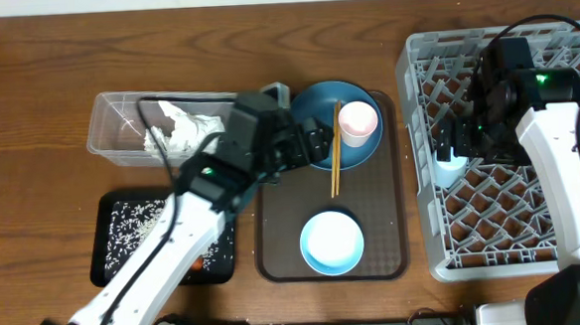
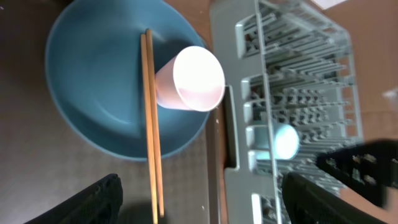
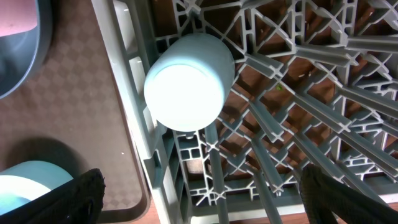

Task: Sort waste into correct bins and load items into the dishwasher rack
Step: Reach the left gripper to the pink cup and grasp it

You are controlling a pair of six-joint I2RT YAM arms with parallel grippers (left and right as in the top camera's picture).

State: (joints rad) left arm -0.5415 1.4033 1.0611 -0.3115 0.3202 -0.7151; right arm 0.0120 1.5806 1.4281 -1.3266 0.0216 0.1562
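My left gripper (image 1: pixel 318 142) hovers open over the left edge of the dark blue plate (image 1: pixel 351 102), its fingers (image 2: pixel 93 202) wide apart above the near ends of the chopsticks (image 2: pixel 150 112). The pinkish-white cup (image 2: pixel 189 79) stands upright on the plate beside the chopsticks. In the grey dishwasher rack (image 1: pixel 415 76) the light blue cup (image 3: pixel 186 81) stands near the left wall. My right gripper (image 3: pixel 205 205) is open just above it, holding nothing. The light blue bowl (image 1: pixel 331 243) sits on the brown tray (image 1: pixel 280 253). Crumpled napkins (image 1: pixel 179 130) lie in the clear tub (image 1: pixel 114 122).
The black tray (image 1: pixel 113 207) at the front left holds scattered rice (image 1: pixel 134 228), with an orange carrot piece (image 1: pixel 194 268) at its near right corner. The rack's left wall runs close along the brown tray's right edge.
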